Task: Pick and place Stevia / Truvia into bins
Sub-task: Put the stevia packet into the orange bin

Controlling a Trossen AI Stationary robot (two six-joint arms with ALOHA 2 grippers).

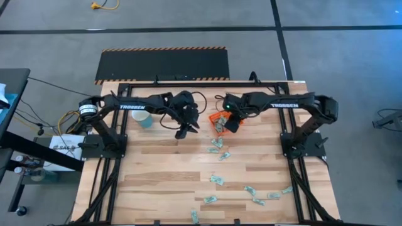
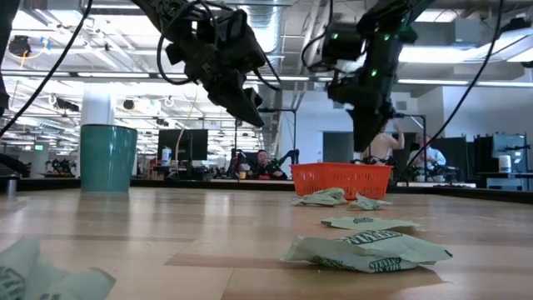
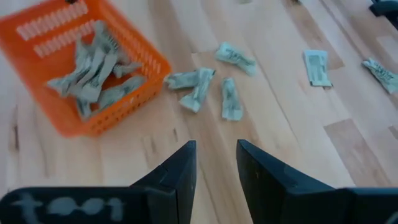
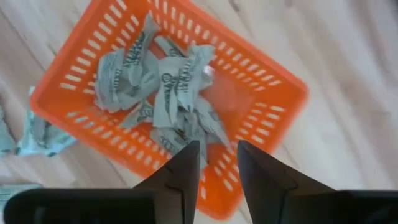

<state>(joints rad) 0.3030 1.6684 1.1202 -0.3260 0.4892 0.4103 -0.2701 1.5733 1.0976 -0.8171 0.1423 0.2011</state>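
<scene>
Several Stevia packets (image 1: pixel 217 180) lay scattered on the near half of the tabletop (image 1: pixel 157 182), most of them toward the near right corner, and one was at the near edge. In the low view two crumpled packets were the closest things, one of them showing its printed name. Farther in, a short line of packets ran from the middle of the tabletop up toward the orange tray (image 1: pixel 218 122), and a few of them lay just beside the near side of the tray. The tray stood in the far half of the tabletop, a little right of the middle, and it held a heap of packets (image 4: pixel 168 93) inside.

The right gripper (image 4: pixel 215 168) hung directly above the tray, not touching it. Its fingers (image 4: pixel 186 171) were slightly apart, with a narrow gap between them, and nothing was held between them. The left gripper (image 1: pixel 182 132) hung in the air just beside the tray on its left side, over bare wood. Its fingers (image 3: pixel 180 177) were also slightly apart and empty.

A teal cup (image 1: pixel 144 120) stood upright near the far left part of the tabletop, left of the left gripper. Beyond the far edge, in the room, a few people were visible.
</scene>
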